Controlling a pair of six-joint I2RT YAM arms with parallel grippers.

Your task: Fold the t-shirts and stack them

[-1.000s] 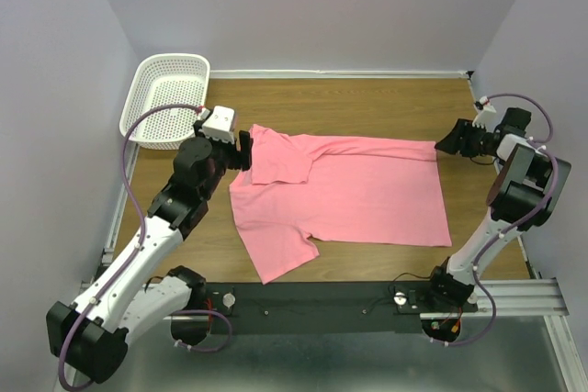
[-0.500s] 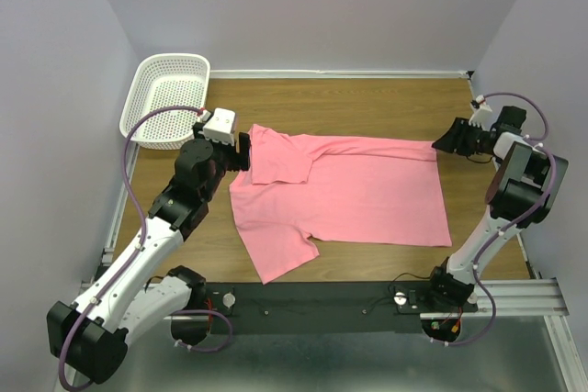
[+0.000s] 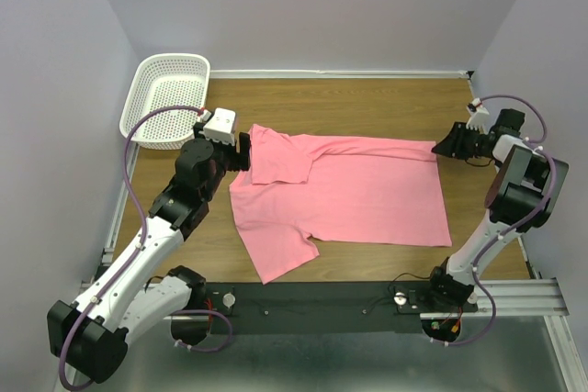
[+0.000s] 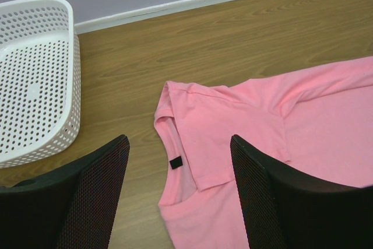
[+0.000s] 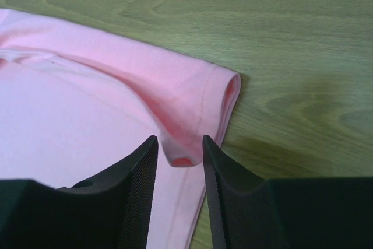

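Note:
A salmon-pink t-shirt [image 3: 349, 190] lies flat on the wooden table, neck to the left, with its far sleeve folded in over the body. My left gripper [image 3: 246, 151] hovers open over the collar; in the left wrist view [image 4: 179, 147] its jaws stand wide either side of the neck and its black tag [image 4: 175, 162]. My right gripper [image 3: 441, 146] sits at the shirt's far right corner. In the right wrist view [image 5: 179, 144] its jaws are narrowly open around a raised fold of the hem [image 5: 186, 121], with gaps showing on both sides.
A white mesh basket [image 3: 165, 98] stands at the far left corner, also in the left wrist view [image 4: 35, 74]. Bare wood [image 3: 367, 103] lies beyond the shirt up to the back wall. The near sleeve [image 3: 280, 259] reaches toward the table's front edge.
My right gripper has crept a little left, closing in on the shirt's far right corner. The left arm and the shirt have not visibly moved.

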